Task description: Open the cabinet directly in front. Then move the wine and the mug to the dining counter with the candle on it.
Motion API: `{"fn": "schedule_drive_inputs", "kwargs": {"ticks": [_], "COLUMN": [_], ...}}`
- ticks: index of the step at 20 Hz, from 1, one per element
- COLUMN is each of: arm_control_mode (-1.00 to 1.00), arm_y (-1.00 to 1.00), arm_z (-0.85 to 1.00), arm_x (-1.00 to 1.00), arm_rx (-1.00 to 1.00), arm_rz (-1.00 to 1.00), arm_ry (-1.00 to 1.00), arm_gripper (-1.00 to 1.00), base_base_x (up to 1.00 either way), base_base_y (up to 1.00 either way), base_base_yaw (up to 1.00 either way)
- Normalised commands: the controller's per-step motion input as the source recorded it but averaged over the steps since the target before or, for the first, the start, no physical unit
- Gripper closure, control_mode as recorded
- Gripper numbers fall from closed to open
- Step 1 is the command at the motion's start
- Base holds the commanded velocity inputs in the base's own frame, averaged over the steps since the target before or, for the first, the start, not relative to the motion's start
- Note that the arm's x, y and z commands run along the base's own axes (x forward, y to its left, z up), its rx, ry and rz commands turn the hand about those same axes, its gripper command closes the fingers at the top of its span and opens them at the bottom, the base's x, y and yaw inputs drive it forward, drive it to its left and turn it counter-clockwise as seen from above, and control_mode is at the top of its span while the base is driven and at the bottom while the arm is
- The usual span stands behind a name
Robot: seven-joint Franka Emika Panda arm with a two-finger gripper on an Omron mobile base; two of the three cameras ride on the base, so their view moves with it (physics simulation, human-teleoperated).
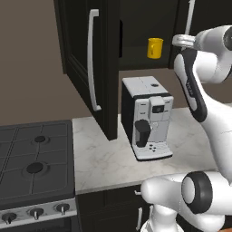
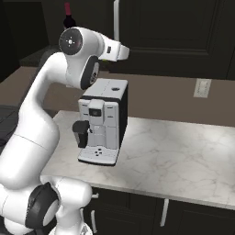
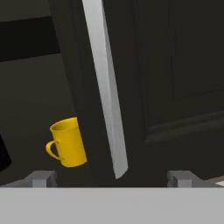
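Left cabinet door's swung open, end effector spread empty facing the right door's handle, mug on the shelf just behind looks light, rigid, slick, so I'd pinch its rim.

Cabinet black-brown with pale grey bar handles; mug bright yellow; wine dark with a red neck top. Coffee machine white and light grey with black side panels and black spout; counter white-grey, marbled with faint veins. Stove dark grey with black burners and a silver knob strip; wall flat brown; arm white with dark joints
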Motion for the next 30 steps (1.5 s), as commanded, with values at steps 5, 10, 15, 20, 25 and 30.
{"fn": "schedule_drive_inputs", "kwargs": {"ticks": [5, 10, 15, 20, 25, 30], "arm_control_mode": [-1.00, -1.00, -1.00, -1.00, -1.00, -1.00], "arm_y": [-0.07, -0.41, -0.46, -0.16, 0.00, 0.00], "arm_z": [-0.09, -0.06, -0.15, -0.12, 0.00, 0.00], "arm_x": [0.98, 1.00, 0.84, 0.35, 0.00, 0.00], "arm_rx": [0.02, 0.00, 0.00, 0.00, 0.00, 0.00], "arm_rz": [0.00, 0.07, 0.14, 0.06, 0.00, 0.00], "arm_ry": [0.00, 0.00, 0.00, -0.01, 0.00, 0.00], "arm_gripper": [-1.00, -1.00, -1.00, 1.00, 1.00, 1.00], "base_base_x": [0.00, 0.00, 0.00, 0.00, 0.00, 0.00], "base_base_y": [0.00, 0.00, 0.00, 0.00, 0.00, 0.00], "base_base_yaw": [0.00, 0.00, 0.00, 0.00, 0.00, 0.00]}}
